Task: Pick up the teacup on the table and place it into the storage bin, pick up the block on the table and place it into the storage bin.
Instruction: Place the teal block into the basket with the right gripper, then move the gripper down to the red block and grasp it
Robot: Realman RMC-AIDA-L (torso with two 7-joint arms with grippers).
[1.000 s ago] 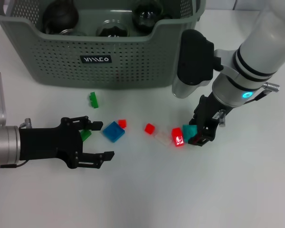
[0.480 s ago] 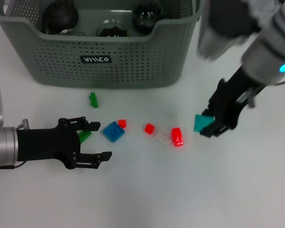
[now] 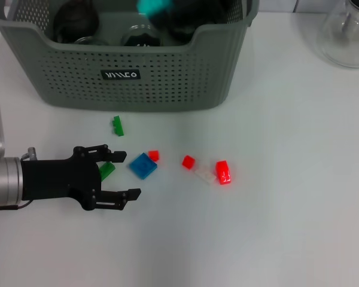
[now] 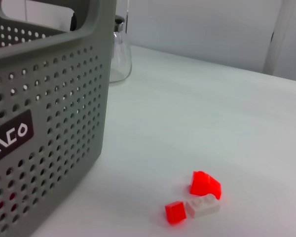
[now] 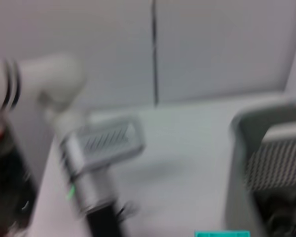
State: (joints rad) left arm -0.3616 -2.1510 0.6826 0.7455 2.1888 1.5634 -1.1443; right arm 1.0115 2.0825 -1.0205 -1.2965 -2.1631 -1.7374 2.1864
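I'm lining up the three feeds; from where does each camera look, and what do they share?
Head: looks down on the grey-green perforated storage bin and open left gripper.
Left wrist: low by the table, facing the bin's wall; no fingers show.
Right wrist: blurred, toward the left arm.
Shared: the storage bin.
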